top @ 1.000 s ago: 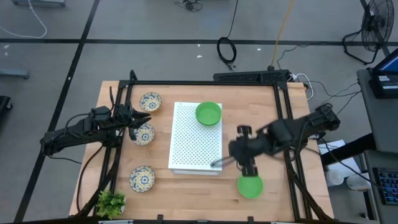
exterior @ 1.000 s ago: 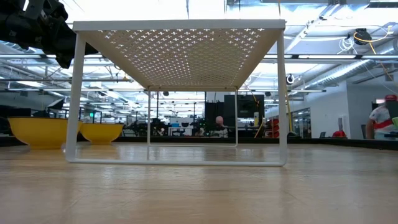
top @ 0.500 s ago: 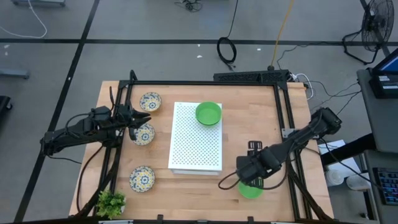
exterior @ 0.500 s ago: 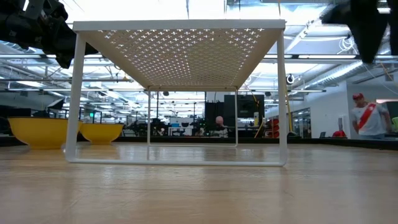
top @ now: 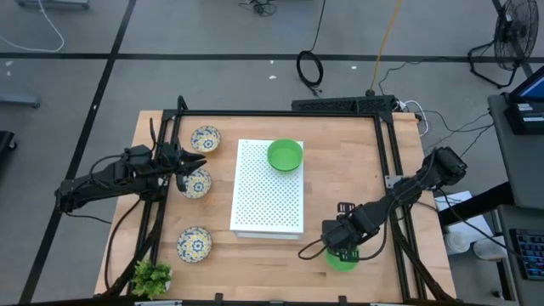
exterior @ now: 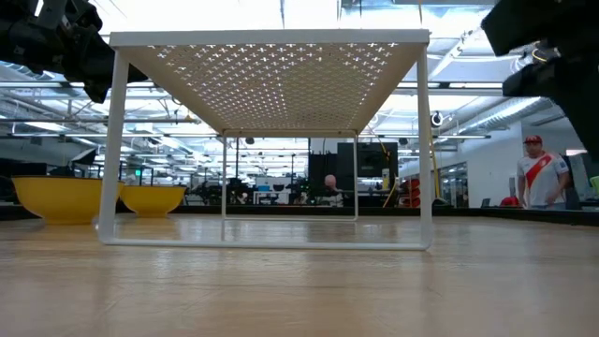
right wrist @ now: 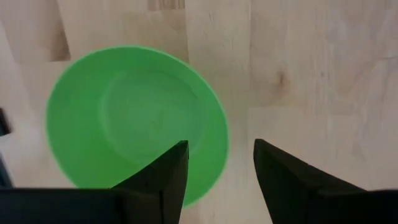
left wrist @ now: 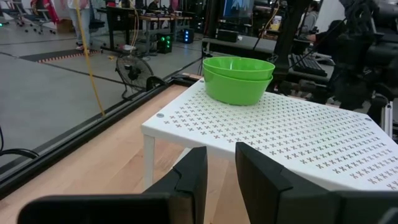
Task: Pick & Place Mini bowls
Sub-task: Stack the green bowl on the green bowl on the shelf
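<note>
Hovering low over the near-right part of the desk [top: 399,161], right pincer [right wrist: 216,171] sits directly above a lone green mini bowl [right wrist: 135,122]; one finger is over the bowl's inside edge, the other over bare wood just beside its rim. Fingers are spread, nothing between them, and whether they touch the bowl cannot be told

Against half a second ago: right arm has settled a little lower and closer over this bowl, which now shows only as a green sliver under the pincer from above. A second ago the arm was farther up the desk, beside the white perforated board [top: 268,191], and the bowl lay fully in view

Two stacked green bowls [top: 285,155] stand on the board's far corner, unchanged

Left pincer [top: 197,163] waits at the left side, hanging over the middle patterned bowl [top: 196,184], fingers slightly parted and empty. Another patterned bowl [top: 205,138] lies farther back, a third [top: 194,243] nearer, close to the small plant [top: 150,277]. None of these has moved
</note>
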